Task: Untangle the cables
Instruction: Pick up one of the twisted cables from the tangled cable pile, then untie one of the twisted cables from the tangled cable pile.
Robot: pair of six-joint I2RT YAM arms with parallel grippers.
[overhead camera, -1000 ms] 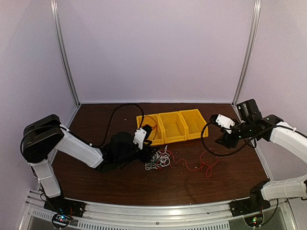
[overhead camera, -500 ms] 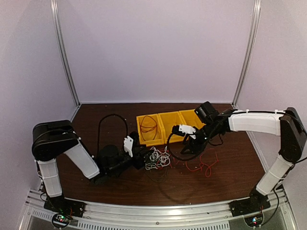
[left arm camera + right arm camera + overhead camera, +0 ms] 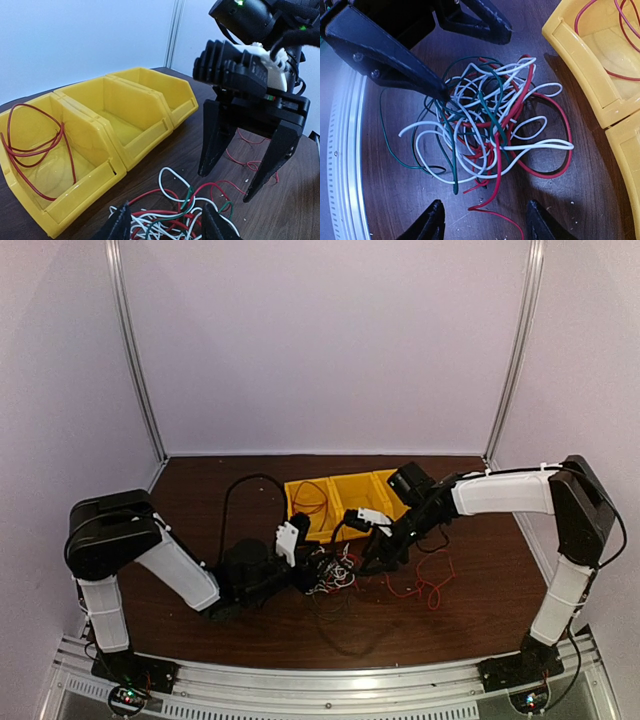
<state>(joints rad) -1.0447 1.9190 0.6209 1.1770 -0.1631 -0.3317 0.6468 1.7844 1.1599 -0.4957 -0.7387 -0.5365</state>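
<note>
Plainly, the coming move turns on the cables [image 3: 485,125], a roundish clump of white, red, green and dark wires with no clear long axis. It lies on the tabletop [image 3: 190,490] straight ahead of the right jaws, centred on their gap. Those jaws stand wide and hold nothing. The left jaws face them from the clump's far side, spread about halfway and unclamped. Wires lie between their tips, and one fingertip [image 3: 439,91] touches the clump's edge, so I judge the left arm the nearer. Off to the right of the right jaws, in their own view, sit three yellow bins [image 3: 142,131]. The one closest to the left jaws holds a coiled red wire [image 3: 35,145]; the other two look empty.
</note>
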